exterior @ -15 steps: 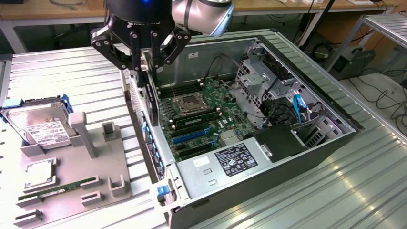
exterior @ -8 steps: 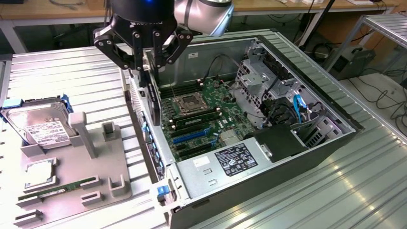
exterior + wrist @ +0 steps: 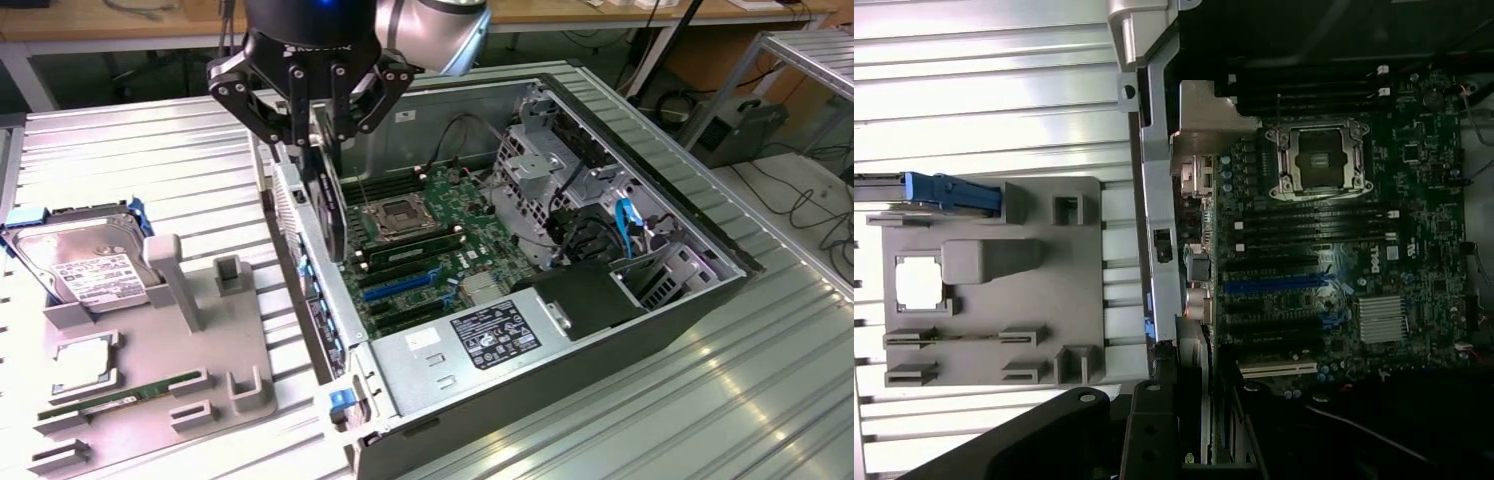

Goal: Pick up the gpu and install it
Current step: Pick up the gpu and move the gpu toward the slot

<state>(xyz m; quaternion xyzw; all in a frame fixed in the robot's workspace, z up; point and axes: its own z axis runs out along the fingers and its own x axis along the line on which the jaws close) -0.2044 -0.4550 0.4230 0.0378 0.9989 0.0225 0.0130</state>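
Holding the thin black rectangular gpu card (image 3: 331,200) edge-down, clenched between the jaws of the black gripper (image 3: 324,130), above the open dark-grey computer case (image 3: 587,360), at nine o'clock of the green motherboard (image 3: 447,205). Seemingly mid-install; likely calls for squaring its edge over a slot.

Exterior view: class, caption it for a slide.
Black robot gripper holds a thin dark rectangular card upright over the open dark computer case.
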